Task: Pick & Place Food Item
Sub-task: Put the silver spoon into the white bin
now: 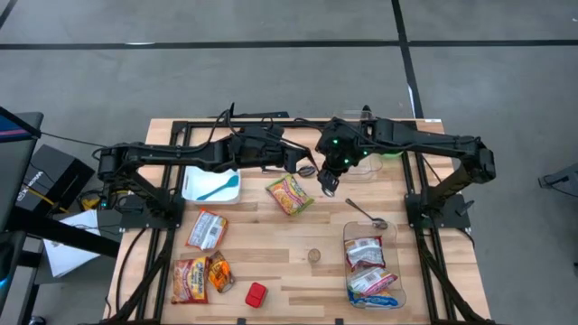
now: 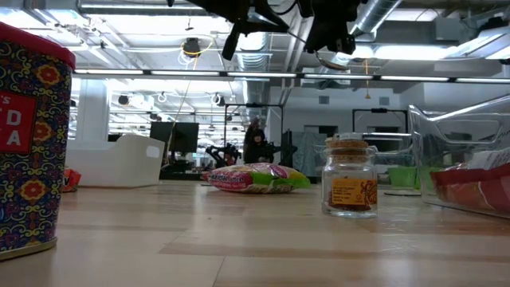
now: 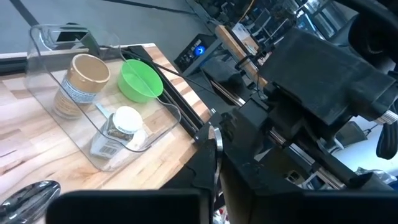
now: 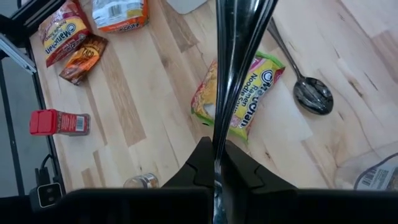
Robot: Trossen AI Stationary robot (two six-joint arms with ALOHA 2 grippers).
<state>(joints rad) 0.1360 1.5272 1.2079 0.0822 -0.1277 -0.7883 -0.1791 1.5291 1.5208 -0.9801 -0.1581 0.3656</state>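
High over the table's middle my two grippers meet. My right gripper [image 1: 329, 181] [image 4: 216, 168] slants down, shut on a shiny metal utensil [image 4: 239, 37]. My left gripper [image 1: 305, 167] [image 3: 215, 168] comes almost level from the left, shut with a thin metal edge [image 3: 215, 146] between its fingers. Below them a green-and-yellow noodle packet [image 1: 289, 194] [image 4: 239, 102] lies flat on the wood, touched by neither gripper. In the low view both grippers [image 2: 235, 32] [image 2: 331, 32] hang at the top, well above the packet [image 2: 255, 177]. My left gripper pinches a thin metal strip [image 3: 215, 134] between its two fingers, coming nearly level from the table's left. Which part of the utensil this is, I cannot tell. My right gripper pinches the metal utensil's narrow part [image 4: 217, 146] between its two fingers, slanting down from the right. The utensil runs on past the fingertips along the fingers, widening, and is clear of the table.
A spoon [image 1: 366, 215] lies right of the noodle packet. A clear bin [image 1: 395, 271] at the near right holds packets; another clear bin [image 3: 43, 68] at the far side holds a cup, a green bowl and a jar. More packets [image 1: 206, 230], a red can [image 1: 256, 293], a small jar [image 1: 314, 255] and a white tray [image 1: 212, 185] lie around.
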